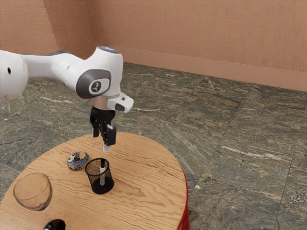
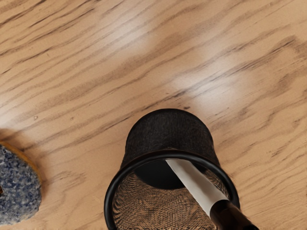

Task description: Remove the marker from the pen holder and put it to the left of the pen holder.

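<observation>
At the exterior view's left stands a glass (image 1: 32, 191). To its right, the mesh holder (image 1: 102, 190) contains our marker (image 1: 102, 170), cap (image 1: 102, 163) up; above hangs our gripper (image 1: 103, 136), fingers spread. We should straddle the cap, grip gently and lift clear before moving sideways. The exterior view gives our height; the wrist view, the marker's slant toward the rim (image 2: 168, 153).

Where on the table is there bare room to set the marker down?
Widest: pen holder to table edge, toward the exterior view's right. Smaller: between holder and glass. Crowded: beside the blue-speckled item, close to the holder, and where a black object neighbors the glass.
</observation>
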Robot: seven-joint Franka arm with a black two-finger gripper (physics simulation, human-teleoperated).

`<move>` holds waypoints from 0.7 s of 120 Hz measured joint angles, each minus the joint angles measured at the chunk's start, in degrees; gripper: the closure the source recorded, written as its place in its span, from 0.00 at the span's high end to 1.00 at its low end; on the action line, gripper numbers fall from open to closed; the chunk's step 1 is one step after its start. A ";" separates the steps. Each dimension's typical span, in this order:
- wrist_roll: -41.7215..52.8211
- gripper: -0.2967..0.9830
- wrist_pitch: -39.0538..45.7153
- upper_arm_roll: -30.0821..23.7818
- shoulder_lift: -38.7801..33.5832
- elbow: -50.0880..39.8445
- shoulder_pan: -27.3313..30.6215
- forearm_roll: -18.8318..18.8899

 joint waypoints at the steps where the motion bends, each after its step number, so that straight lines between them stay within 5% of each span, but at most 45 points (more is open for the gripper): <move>1: 0.01 0.77 0.19 -0.10 -0.39 -0.52 -0.02 0.07; 66: 0.20 0.77 3.67 -3.34 -0.61 -8.17 -0.17 1.33; 84: 0.19 0.52 3.42 -3.34 -0.53 -8.19 -0.27 1.79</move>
